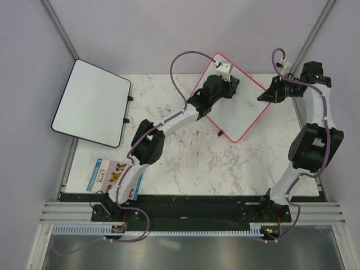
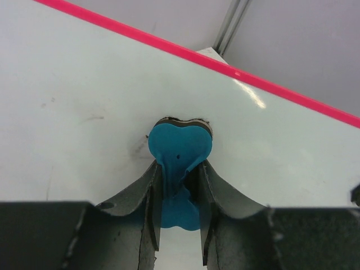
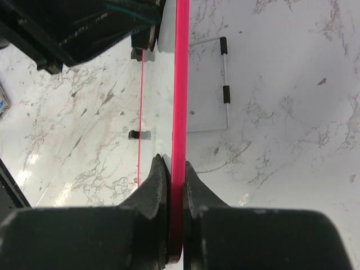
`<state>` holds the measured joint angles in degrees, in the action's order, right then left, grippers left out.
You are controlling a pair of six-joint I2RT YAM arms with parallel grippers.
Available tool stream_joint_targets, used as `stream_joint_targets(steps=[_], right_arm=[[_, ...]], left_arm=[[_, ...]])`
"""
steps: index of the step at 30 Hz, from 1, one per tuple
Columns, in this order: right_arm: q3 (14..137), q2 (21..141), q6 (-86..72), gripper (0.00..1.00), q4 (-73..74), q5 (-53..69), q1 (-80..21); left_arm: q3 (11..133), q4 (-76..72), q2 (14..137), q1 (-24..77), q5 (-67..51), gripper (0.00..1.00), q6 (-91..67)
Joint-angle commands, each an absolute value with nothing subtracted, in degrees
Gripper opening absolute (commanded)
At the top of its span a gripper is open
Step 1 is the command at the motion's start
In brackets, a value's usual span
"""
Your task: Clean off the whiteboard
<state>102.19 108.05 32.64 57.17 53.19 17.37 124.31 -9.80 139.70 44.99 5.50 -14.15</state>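
- The left gripper (image 2: 179, 169) is closed partway on the narrow waist of a blue eraser (image 2: 180, 143). The eraser's wide head is pressed flat against the board face.
- The right gripper (image 3: 171, 164) is clamped tight on the pink frame (image 3: 181, 84) at the board's right-hand edge, one finger on either side.
- The whiteboard (image 1: 242, 112) sits at the far right-centre of the desk (image 1: 197, 163), turned corner-on to the arms. The right wrist view sees it edge-on, which suggests it is raised off the surface; the angle cannot be told.
- Surface condition: mostly clean. A grey smudge (image 2: 138, 149) lies just left of the eraser head, and a faint stroke (image 2: 93, 118) lies further left.
- Step in hand, by judgement: wiping, with the far corner area under the eraser.
- Next move calls for a sweep leftward over the remaining marks, with even pressure while the right side holds the frame against the push.
- Left arm (image 1: 169, 124): stretched diagonally forward and right, with the wrist over the board's upper portion.
- Right arm (image 1: 315, 140): elbow folded high at the desk's right edge, forearm turned inward to the frame.
- Also present: a black-framed board (image 1: 93, 104) overhanging the far left edge, well apart, and a booklet (image 1: 109, 177) near the left base.
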Motion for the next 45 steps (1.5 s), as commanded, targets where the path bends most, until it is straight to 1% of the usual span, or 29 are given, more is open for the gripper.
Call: stream_joint_targets(steps=[1, 7, 12, 19, 25, 27, 32, 37, 41, 44, 45], right_arm=[[95.9, 110.0, 49.3, 0.0, 71.5, 45.4, 9.6], [96.4, 110.5, 49.0, 0.0, 71.5, 45.4, 9.3], [96.8, 110.7, 49.0, 0.0, 71.4, 45.3, 9.2], [97.2, 111.0, 48.8, 0.0, 71.4, 45.3, 8.9], [97.1, 110.9, 48.7, 0.0, 71.3, 45.4, 8.5], [97.1, 110.7, 48.7, 0.0, 71.4, 45.4, 8.5], [96.9, 110.5, 48.8, 0.0, 71.3, 45.4, 8.5], [96.7, 110.4, 49.0, 0.0, 71.4, 45.5, 8.5], [96.8, 110.6, 48.9, 0.0, 71.3, 45.8, 8.5], [96.8, 110.4, 48.8, 0.0, 71.4, 45.7, 8.5], [96.8, 110.3, 48.9, 0.0, 71.4, 45.7, 8.4]], left_arm=[[131.1, 1.7, 148.0, 41.7, 9.2, 0.02, -15.1], [133.5, -1.8, 147.9, 41.7, 9.5, 0.02, -14.5], [134.3, -0.4, 148.8, 41.9, 5.1, 0.02, -14.5], [131.9, 4.0, 148.6, 46.0, -2.4, 0.02, -10.2], [126.9, 6.9, 146.7, 48.7, -4.5, 0.02, -14.0], [126.8, 9.3, 146.0, 48.6, -2.9, 0.02, -17.7], [118.8, 8.0, 142.6, 45.9, -4.0, 0.02, -30.9], [113.6, 7.2, 139.6, 45.1, 2.1, 0.02, -32.8], [114.6, 7.7, 140.2, 44.2, 4.2, 0.02, -34.4], [119.9, 8.9, 142.6, 43.4, 4.4, 0.02, -34.7], [123.5, 9.3, 143.2, 43.2, 4.3, 0.02, -34.6]])
